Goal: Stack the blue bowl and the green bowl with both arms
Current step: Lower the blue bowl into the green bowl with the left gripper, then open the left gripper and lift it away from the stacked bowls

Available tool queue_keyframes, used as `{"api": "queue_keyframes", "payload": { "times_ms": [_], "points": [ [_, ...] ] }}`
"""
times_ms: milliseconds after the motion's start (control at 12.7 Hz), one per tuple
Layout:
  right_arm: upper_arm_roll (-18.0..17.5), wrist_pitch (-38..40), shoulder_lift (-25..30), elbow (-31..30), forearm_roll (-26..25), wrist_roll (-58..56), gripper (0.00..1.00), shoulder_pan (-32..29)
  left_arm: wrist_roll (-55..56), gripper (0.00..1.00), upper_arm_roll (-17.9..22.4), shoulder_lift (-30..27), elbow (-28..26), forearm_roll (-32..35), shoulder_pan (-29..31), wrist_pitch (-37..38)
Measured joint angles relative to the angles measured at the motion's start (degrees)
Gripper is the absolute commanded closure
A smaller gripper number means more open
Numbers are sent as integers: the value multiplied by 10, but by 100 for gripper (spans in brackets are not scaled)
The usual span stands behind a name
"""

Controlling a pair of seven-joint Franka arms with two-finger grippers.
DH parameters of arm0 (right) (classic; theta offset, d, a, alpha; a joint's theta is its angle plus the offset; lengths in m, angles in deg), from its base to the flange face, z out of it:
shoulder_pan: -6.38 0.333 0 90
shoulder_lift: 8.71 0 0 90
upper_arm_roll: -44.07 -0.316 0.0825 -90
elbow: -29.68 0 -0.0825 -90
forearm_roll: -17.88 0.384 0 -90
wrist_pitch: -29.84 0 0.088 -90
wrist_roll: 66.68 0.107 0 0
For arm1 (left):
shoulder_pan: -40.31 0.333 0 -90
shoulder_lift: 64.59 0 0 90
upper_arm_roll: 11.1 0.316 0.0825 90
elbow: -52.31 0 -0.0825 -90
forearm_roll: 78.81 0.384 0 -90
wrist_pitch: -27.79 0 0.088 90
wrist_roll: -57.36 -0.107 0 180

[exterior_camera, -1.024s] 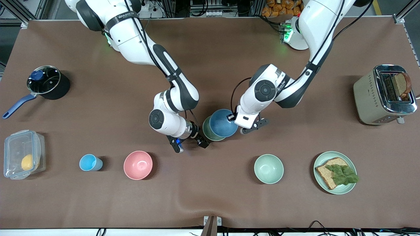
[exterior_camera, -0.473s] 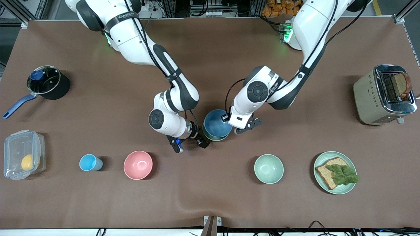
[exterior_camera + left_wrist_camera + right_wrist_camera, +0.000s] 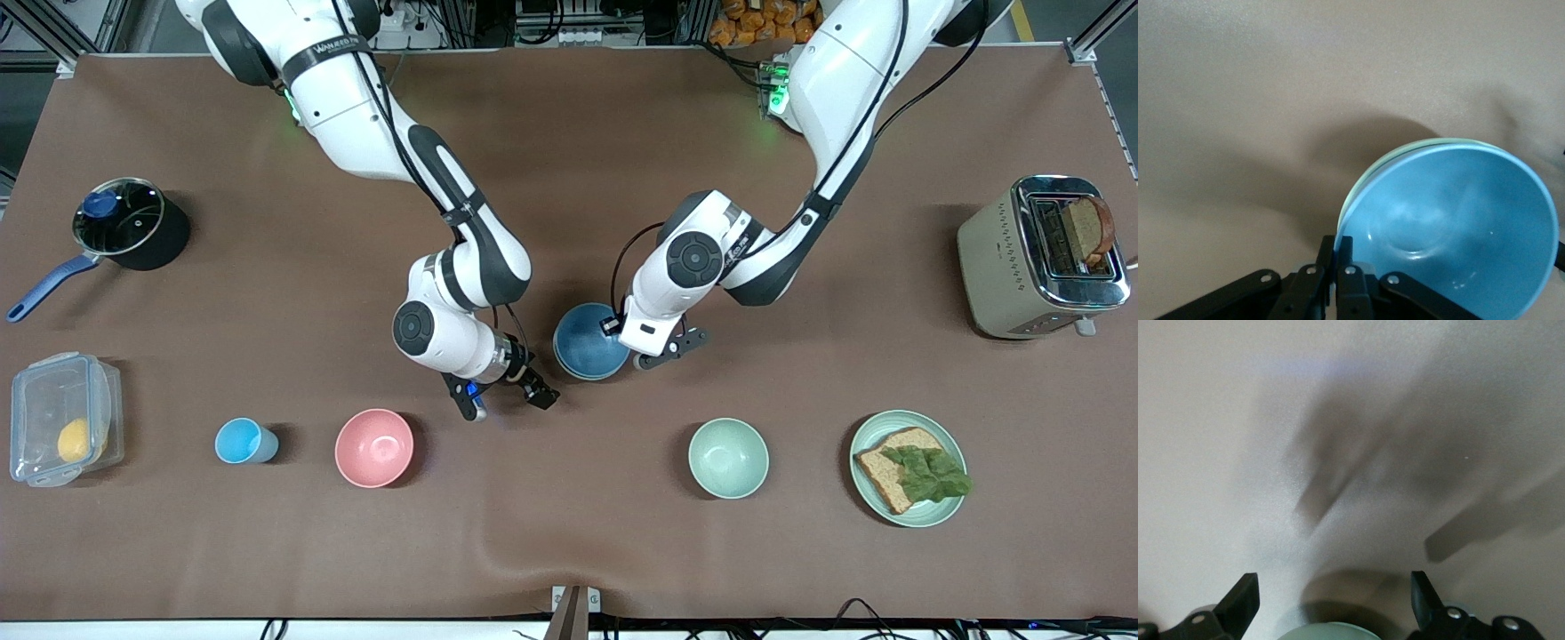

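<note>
The blue bowl sits nested inside the green bowl, on the table's middle. In the front view the green bowl is almost hidden under it. Its sage rim shows around the blue bowl in the left wrist view. My left gripper is shut on the blue bowl's rim, one finger inside and one outside. My right gripper is open and empty beside the bowls, toward the right arm's end. The green bowl's edge shows between its fingertips.
A pink bowl, a sky-blue cup and a mint bowl stand nearer the front camera. A plate with bread, a toaster, a pot and a plastic box stand at the table's ends.
My left gripper has carried the blue bowl over the green bowl and lowered it in. My right gripper has drawn back a little from the green bowl.
</note>
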Motion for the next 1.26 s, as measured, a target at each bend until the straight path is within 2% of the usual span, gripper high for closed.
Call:
{"api": "queue_keyframes", "payload": {
  "times_ms": [236,315,473,867,1024,1261],
  "points": [
    [0,0,0,-1,0,-1,0,0,0,83,0,7,11,0,0,0],
    [0,0,0,-1,0,-1,0,1,0,63,0,9,14,0,0,0],
    [0,0,0,-2,-1,-1,0,3,0,0,0,12,20,0,0,-1],
    [-1,0,0,-2,-1,-1,0,7,1,0,2,-9,48,27,11,3],
    [-1,0,0,-2,-1,-2,0,7,1,0,3,-55,54,32,41,41],
    [-1,0,0,-3,-3,-2,0,7,-2,0,4,-143,55,42,96,145]
  ]
}}
